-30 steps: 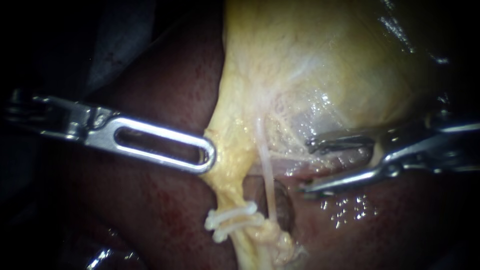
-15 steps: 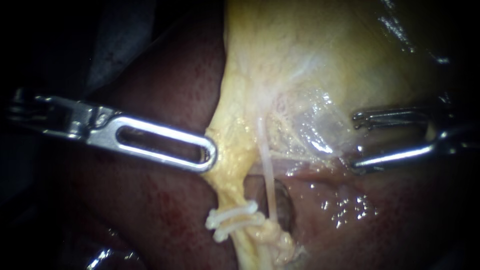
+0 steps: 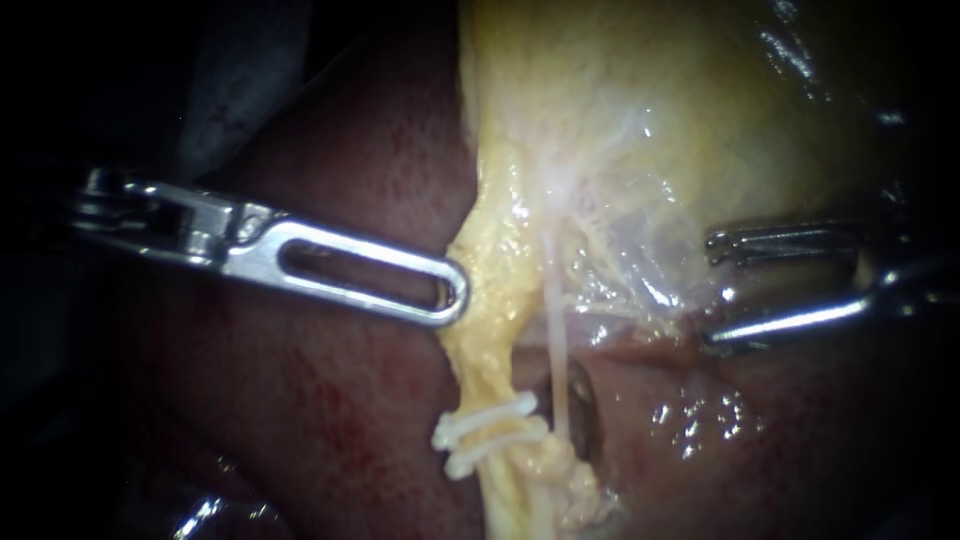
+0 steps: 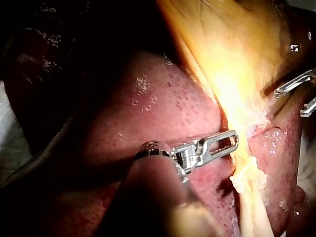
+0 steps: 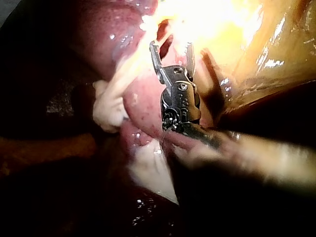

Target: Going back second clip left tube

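Steel, slotted, seen flat-on: jaws of the left instrument (image 3: 458,296), closed on the left edge of a yellow band (image 3: 497,312) at mid-frame in the endoscope view, shaft running off toward the left edge. Same pinch on the band in the left wrist view, left instrument (image 4: 234,140) reaching across dark red liver (image 4: 163,113).

At right of centre, jaws of the right instrument (image 3: 712,292) spread wide and gripping nothing, upper jaw level, lower jaw slanting up toward the right edge. Tips near the edge of a wet clear film (image 3: 640,270), well apart from the band. Spread likewise in the right wrist view, right instrument (image 5: 172,49) facing bright yellow tissue.

Below the left jaws, band narrowing into the left tube (image 3: 483,385), low in the frame and a little left of centre. Across it, an upper white clip (image 3: 485,420) and a lower white clip (image 3: 495,448), close together, both tilted up to the right. Just right of the tube, a thin pale strand (image 3: 555,340) running straight down.

Around all this, liver (image 3: 330,400) at lower left and lower right, gallbladder (image 3: 700,100) filling the upper right.
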You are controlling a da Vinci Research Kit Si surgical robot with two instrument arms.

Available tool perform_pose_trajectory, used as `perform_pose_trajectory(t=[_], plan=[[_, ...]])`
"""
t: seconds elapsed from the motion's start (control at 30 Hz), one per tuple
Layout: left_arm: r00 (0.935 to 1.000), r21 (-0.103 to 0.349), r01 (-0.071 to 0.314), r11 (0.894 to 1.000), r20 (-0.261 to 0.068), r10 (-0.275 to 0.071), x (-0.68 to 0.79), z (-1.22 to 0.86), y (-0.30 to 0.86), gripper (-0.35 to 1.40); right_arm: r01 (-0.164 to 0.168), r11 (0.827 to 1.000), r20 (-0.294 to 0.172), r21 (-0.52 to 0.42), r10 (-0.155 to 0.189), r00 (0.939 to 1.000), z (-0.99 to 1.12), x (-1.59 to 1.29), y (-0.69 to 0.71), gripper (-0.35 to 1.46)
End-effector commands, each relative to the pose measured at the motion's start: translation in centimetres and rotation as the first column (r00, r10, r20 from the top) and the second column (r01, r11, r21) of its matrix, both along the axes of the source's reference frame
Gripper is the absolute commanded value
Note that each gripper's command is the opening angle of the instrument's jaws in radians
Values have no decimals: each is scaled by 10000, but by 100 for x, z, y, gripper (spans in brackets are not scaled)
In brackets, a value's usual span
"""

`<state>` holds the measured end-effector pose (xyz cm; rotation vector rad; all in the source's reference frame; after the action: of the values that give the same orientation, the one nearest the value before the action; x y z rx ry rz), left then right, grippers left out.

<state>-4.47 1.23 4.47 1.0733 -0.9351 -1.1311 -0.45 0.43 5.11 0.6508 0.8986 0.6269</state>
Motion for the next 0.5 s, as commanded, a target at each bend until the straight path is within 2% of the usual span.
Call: perform_pose_trajectory(t=[0.03, 0.23, 0.5], plan=[[10000, -21, -52, 10000, -15, 52, -4, 2, -1, -35, 0, 10000, 2, 0, 0, 10000, 0, 0, 0, 60], [9999, -51, -107, 9999, -25, 107, -17, 12, -5, -35, 0, 10000, 2, 0, 0, 10000, 0, 0, 0, 60], [9999, -45, -124, 9999, -19, 124, -20, 13, -4, -35, -3, 10000, 3, 0, 3, 10000, 0, 0, -1, 60]])
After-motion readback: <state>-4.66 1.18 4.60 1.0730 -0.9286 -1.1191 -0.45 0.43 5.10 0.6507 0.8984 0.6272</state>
